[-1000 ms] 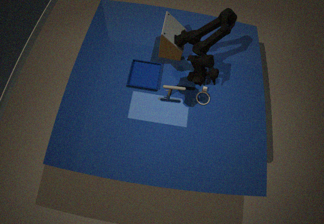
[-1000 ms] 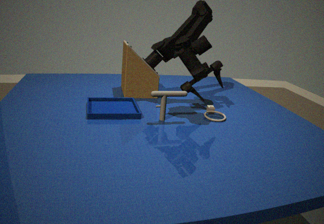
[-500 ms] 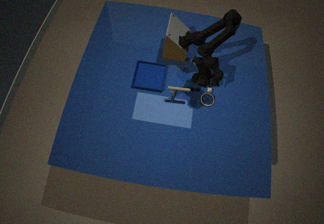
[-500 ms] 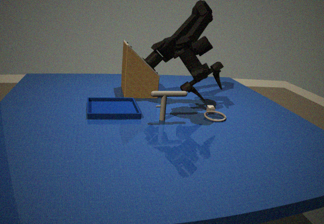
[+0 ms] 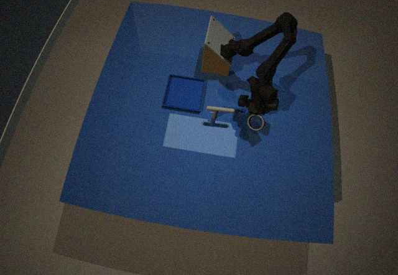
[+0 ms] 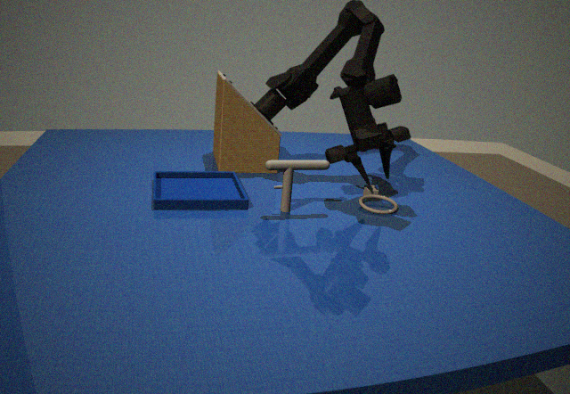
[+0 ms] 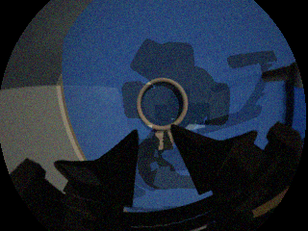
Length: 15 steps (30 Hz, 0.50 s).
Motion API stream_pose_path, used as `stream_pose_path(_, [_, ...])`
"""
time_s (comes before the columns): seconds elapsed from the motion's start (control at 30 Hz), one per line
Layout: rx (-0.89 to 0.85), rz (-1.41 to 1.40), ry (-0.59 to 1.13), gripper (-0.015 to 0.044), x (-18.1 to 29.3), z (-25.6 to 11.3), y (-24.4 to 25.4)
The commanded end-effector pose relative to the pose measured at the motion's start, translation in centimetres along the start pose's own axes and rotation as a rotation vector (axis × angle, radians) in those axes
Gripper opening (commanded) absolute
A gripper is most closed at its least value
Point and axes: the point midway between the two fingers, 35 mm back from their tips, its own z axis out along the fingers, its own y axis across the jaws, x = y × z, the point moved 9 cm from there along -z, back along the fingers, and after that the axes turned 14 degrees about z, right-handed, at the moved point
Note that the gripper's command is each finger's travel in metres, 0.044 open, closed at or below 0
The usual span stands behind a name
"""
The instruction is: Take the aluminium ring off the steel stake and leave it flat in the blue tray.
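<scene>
The aluminium ring (image 5: 263, 122) (image 6: 378, 211) (image 7: 140, 103) lies on the blue table, off the stake and to its right in the top and exterior views. Its small tab (image 6: 374, 190) (image 7: 159, 140) points back toward the arm. My gripper (image 6: 378, 184) (image 7: 154, 130) is partly open, fingers pointing down over the tab, which shows between the fingertips in the wrist view. The fingers hold nothing. The steel stake (image 5: 214, 117) (image 6: 287, 189) stands upright with its cross-bar on top, nothing around its foot. The blue tray (image 5: 181, 109) (image 6: 199, 205) is empty, to the left of the stake.
The wedge-shaped wooden arm mount (image 5: 214, 61) (image 6: 246, 136) stands behind the tray and stake. The stake and its cross-bar (image 5: 220, 109) (image 6: 297, 165) stand between the ring and the tray. A short pale peg (image 6: 278, 186) shows just left of the stake's post. A light patch (image 5: 199, 137) lies on the table.
</scene>
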Motion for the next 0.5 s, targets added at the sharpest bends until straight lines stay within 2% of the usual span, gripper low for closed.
stream_pose_path(0.0, [0.150,-0.033,0.017,0.0200,0.1,0.4,1.5])
stream_pose_path(0.27, [0.384,-0.099,0.090,0.0200,1.7,-0.1,3.8])
stream_pose_path(0.47, [0.404,-0.105,0.098,0.0200,1.8,-0.2,4.0])
